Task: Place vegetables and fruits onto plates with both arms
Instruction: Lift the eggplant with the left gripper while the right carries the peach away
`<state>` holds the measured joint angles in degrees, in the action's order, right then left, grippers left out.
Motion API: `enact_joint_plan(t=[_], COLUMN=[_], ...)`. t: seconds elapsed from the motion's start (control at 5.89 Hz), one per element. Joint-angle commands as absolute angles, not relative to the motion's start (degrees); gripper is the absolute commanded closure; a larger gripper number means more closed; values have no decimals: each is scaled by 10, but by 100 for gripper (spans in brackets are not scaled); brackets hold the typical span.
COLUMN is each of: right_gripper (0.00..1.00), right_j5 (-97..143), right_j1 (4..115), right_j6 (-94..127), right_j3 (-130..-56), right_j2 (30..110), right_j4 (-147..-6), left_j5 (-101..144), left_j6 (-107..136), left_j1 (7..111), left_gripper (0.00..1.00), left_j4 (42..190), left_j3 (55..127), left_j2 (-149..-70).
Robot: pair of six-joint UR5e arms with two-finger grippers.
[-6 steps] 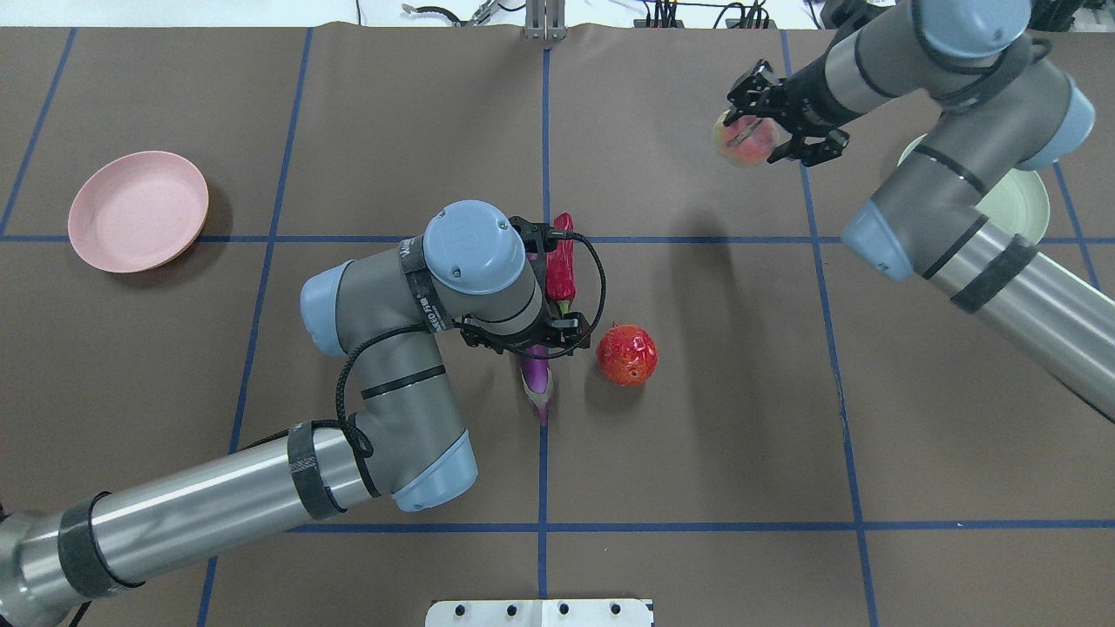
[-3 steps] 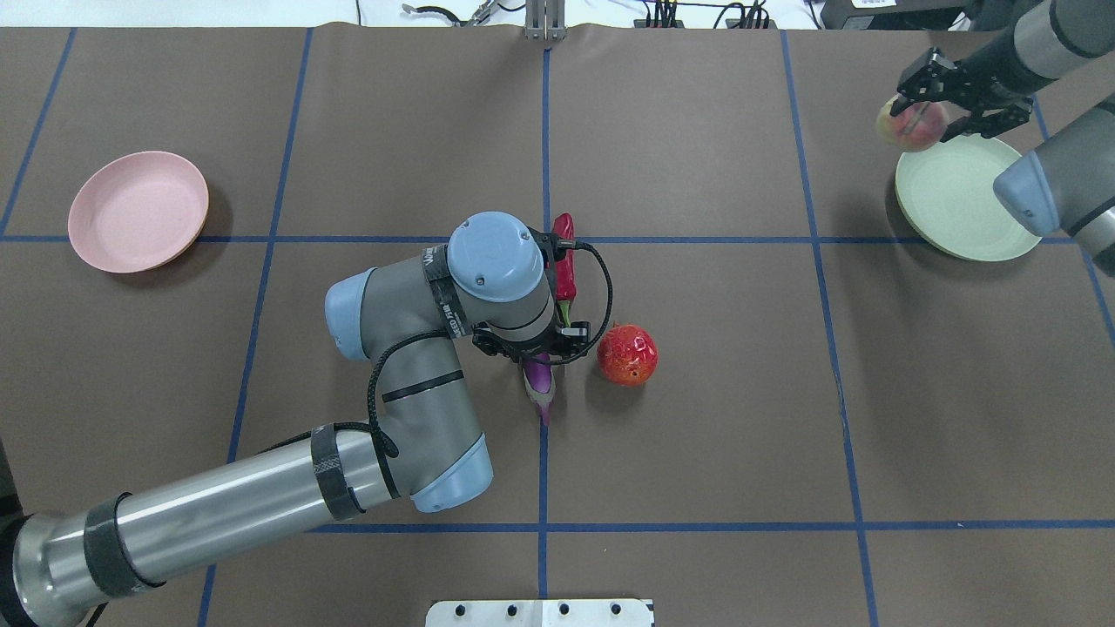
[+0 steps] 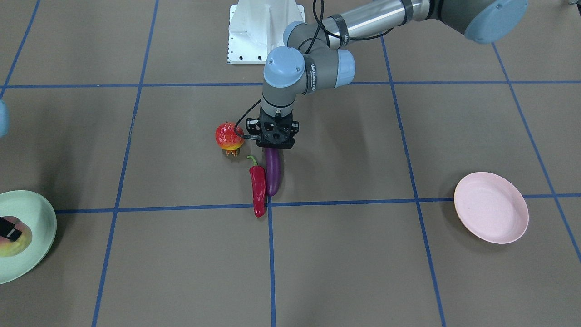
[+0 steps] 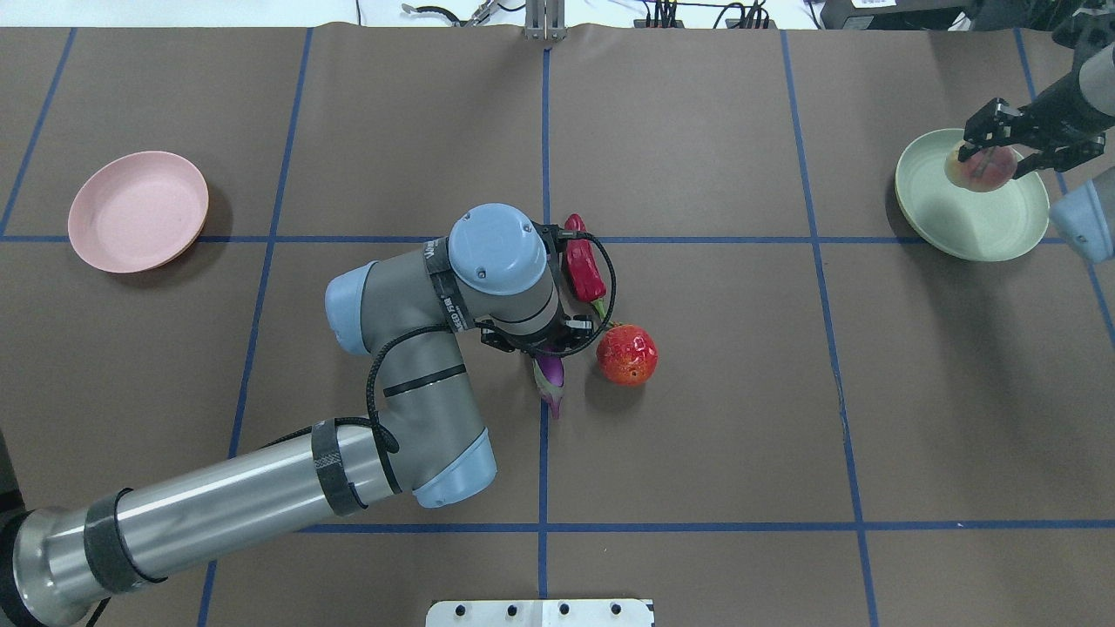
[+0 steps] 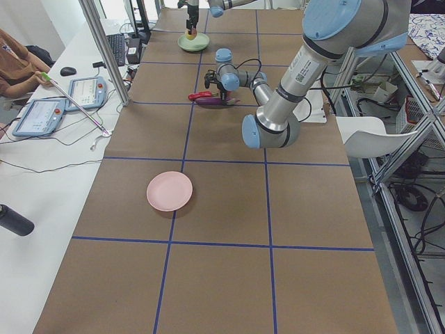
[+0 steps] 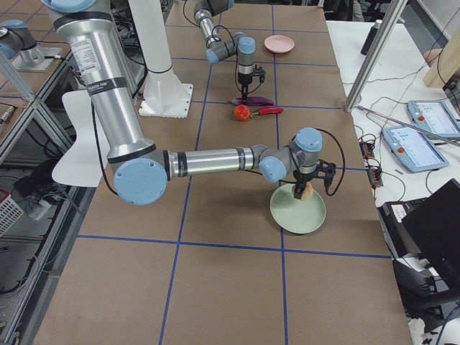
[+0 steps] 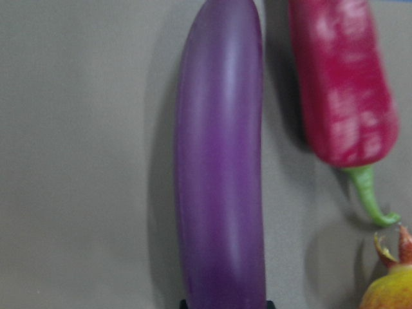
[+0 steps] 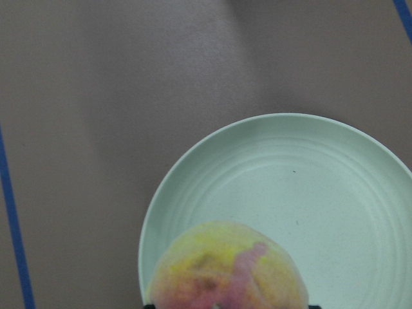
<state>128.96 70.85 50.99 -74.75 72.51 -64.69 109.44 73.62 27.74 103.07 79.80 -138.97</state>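
My left gripper (image 3: 272, 146) points straight down at the table's middle, shut on the cap end of the purple eggplant (image 3: 273, 175), which lies flat; the eggplant fills the left wrist view (image 7: 222, 180). The red chili (image 3: 258, 188) lies right beside the eggplant. The pomegranate (image 3: 229, 136) sits close by the gripper. My right gripper (image 4: 990, 164) is shut on the peach (image 4: 980, 171) and holds it low over the far part of the mint green plate (image 4: 976, 226). The right wrist view shows the peach (image 8: 225, 270) above the plate (image 8: 322, 187). The pink plate (image 4: 138, 212) holds nothing.
The white base block (image 4: 540, 612) stands at the near middle edge. Blue tape lines cross the brown table cover. Cables and gear lie past the far edge (image 4: 540, 17). An operator's desk with tablets (image 5: 42, 111) shows in the exterior left view.
My right arm has carried the peach to the right, from above the bare table to over the green plate. The eggplant and the chili have shifted slightly under my left gripper.
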Motion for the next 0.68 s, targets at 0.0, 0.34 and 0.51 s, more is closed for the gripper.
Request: enact_joint_plan(t=[0.0,0.34,0.51], right_gripper=[32,0,0], right_j5=[1286,1295,1323], right_j1=[708,708,700], right_j6=[488,497,520], right_j3=[-722,-753,-796], right_j2=[732,729,730], right_j4=[-644,-642,-642], left_j5=[1095,1129,1190], left_j6=[756,748,744], left_j1=[337,429,499], left_gripper=[100,100,100], left_j4=[1027,1026,1024], left_j3=[863,1004,1005], left_j2=[-1373,-1192,-1147])
